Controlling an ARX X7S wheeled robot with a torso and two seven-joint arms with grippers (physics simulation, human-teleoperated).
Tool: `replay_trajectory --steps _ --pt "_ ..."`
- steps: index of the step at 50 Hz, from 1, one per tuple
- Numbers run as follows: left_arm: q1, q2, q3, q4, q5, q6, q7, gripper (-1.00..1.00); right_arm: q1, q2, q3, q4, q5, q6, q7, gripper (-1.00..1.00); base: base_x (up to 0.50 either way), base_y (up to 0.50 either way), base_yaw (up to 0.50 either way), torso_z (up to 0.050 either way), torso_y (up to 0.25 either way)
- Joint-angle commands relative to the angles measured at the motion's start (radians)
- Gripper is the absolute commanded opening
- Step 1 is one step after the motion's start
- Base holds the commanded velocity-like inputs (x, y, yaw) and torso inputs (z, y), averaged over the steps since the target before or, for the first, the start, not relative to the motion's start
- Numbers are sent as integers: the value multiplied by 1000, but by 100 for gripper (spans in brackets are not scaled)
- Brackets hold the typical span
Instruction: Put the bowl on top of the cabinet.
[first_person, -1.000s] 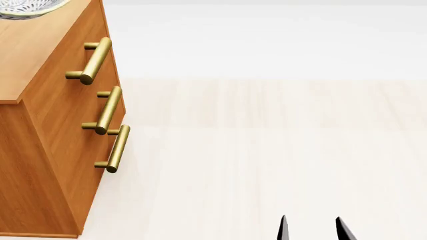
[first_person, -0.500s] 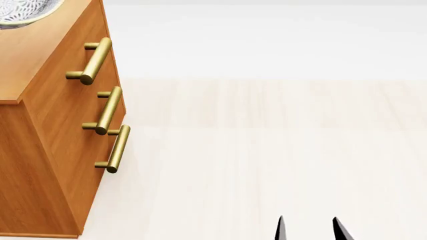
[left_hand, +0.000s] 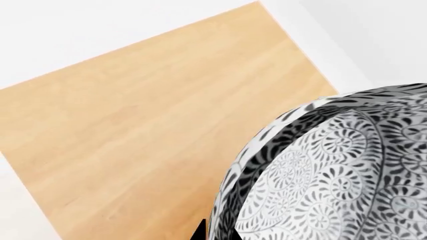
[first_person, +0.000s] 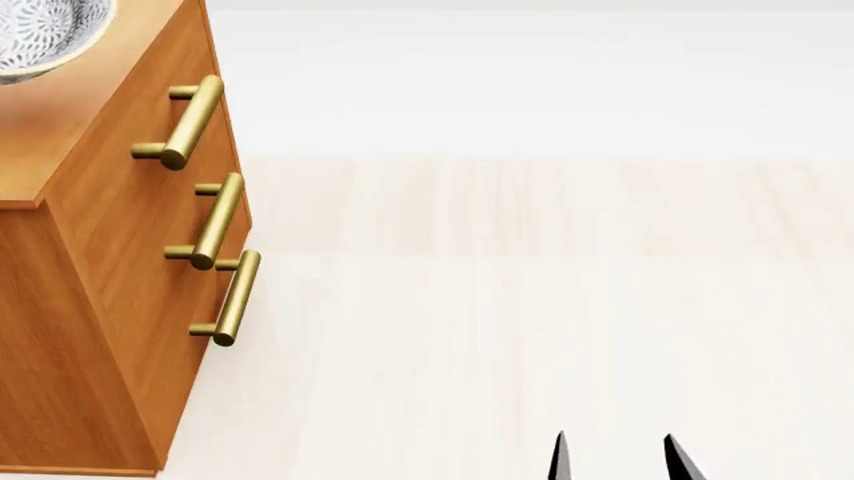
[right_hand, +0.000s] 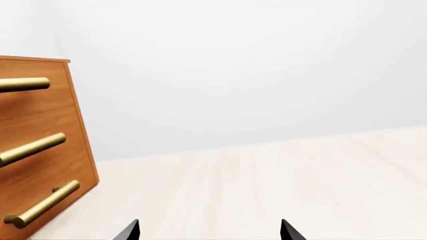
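Observation:
The bowl (first_person: 43, 38), white with dense grey-black floral pattern, shows at the head view's top left corner over the cabinet's (first_person: 114, 260) lighter top. It fills much of the left wrist view as bowl (left_hand: 333, 170) above the cabinet top (left_hand: 133, 125). My left gripper (left_hand: 215, 233) is shut on the bowl's rim, one black tip outside and one inside. I cannot tell whether the bowl rests on the top. My right gripper (first_person: 614, 458) hangs open and empty low over the floor, apart from the cabinet (right_hand: 33, 150).
Three brass bar handles (first_person: 187, 122) stick out of the cabinet's drawer fronts toward the right. Pale wooden floor (first_person: 561, 300) stretches to the right of the cabinet, with a white wall (right_hand: 253, 75) behind.
The bowl has shifted left and lower in the head view, further over the cabinet top. The right gripper's tips drifted slightly left.

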Motion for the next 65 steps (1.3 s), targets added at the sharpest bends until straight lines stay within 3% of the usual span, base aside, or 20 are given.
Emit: replay_trajectory --steps 1,42,43,65 --pt "19 -9 -2 0 -12 15 16 -100 5 -3 -3 10 -4 0 2 100 0 0 0 0 0" --pt "42 -25 45 1 -4 20 45 -100 19 -9 -14 34 -6 0 -2 100 0 0 0 0 0" --pt "41 -24 50 1 -3 19 45 100 19 -9 -15 34 -6 0 -2 100 0 0 0 0 0" --pt "31 -22 82 1 -7 7 55 100 20 -8 -18 36 -4 -1 -2 100 0 0 0 0 0"
